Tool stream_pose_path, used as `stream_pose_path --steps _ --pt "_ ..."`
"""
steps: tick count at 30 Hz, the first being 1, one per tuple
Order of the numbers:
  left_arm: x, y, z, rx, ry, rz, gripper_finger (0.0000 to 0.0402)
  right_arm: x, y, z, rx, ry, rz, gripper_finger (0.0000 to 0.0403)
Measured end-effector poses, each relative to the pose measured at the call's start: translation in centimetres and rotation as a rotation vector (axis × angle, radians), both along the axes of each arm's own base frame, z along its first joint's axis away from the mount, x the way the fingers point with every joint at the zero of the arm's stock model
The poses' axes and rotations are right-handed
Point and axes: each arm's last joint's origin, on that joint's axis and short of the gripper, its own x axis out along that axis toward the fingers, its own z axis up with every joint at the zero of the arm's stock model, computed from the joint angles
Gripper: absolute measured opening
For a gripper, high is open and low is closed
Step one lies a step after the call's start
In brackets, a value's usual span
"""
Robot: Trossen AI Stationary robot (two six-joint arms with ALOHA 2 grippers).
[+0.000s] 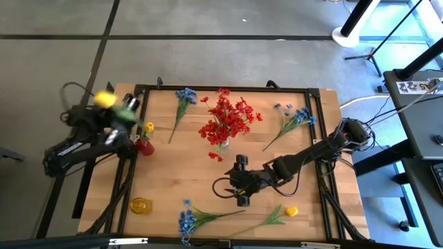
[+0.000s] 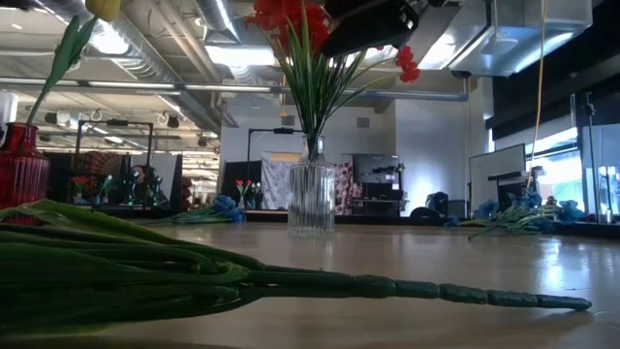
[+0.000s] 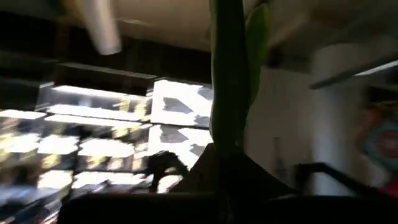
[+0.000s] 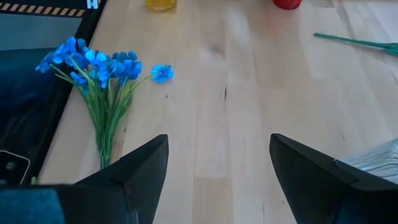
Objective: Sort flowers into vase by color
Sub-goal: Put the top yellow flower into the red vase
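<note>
My left gripper (image 1: 116,113) is at the table's left edge, raised and shut on a yellow flower (image 1: 104,99) whose green leaves (image 1: 129,114) stick out beside it. A red vase (image 1: 144,146) close by carries another yellow bloom (image 1: 149,127). The clear vase (image 1: 223,143) at the centre holds red flowers (image 1: 227,117). My right gripper (image 1: 239,181) hangs open over the table's near middle with nothing between its fingers (image 4: 219,168). A blue spray (image 4: 99,68) lies on the table ahead of it. My left gripper pinches the yellow flower's green stem (image 3: 227,134) between its two fingers. The stem rises out past the fingertips, and the flower is lifted clear of the table. The gripper itself hides how far back the stem reaches.
Blue sprays lie at the far left (image 1: 184,97), far right (image 1: 294,117) and near edge (image 1: 187,221). A yellow flower (image 1: 291,211) lies near the front right. A yellow vase (image 1: 140,205) stands front left. A red sprig (image 1: 215,156) hangs from the bouquet in the clear vase.
</note>
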Motion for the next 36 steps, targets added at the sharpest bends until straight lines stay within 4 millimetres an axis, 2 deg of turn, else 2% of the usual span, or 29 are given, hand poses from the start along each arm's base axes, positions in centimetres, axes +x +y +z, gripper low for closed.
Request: stream_pose_path --steps 2,7,11,16,21,26,29,36 --pt "-0.7 -0.7 0.4 0.042 -0.032 -0.110 0.0001 0.0 0.0 0.0 0.000 0.000 0.000 0.0280" --pt "-2.6 -2.3 0.0 0.180 -0.024 -0.311 0.0001 0.0 0.0 0.0 0.009 -0.005 -0.006 0.0280" --pt "-3.7 -3.1 -1.3 0.223 0.063 -0.447 0.0000 0.1 0.0 0.1 0.025 -0.013 -0.016 0.0280" --pt "-3.1 -2.9 -2.8 0.212 0.241 -0.448 0.0002 0.3 0.1 0.4 0.043 -0.044 -0.016 0.0280" --pt "-2.8 -2.4 -4.6 0.182 0.416 -0.207 0.0005 0.3 0.1 0.4 0.046 -0.053 -0.017 0.0280" --pt "-3.8 -2.8 -3.3 0.192 0.396 -0.160 0.0006 0.3 0.1 0.4 0.045 -0.051 -0.017 0.0280" --pt "-4.1 -2.9 -3.1 0.161 0.397 -0.199 0.0007 0.3 0.1 0.4 0.040 -0.051 -0.015 0.0280" --pt "-2.8 -2.4 -4.0 0.130 0.367 -0.239 0.0008 0.4 0.0 0.4 0.009 -0.061 -0.023 0.0280"
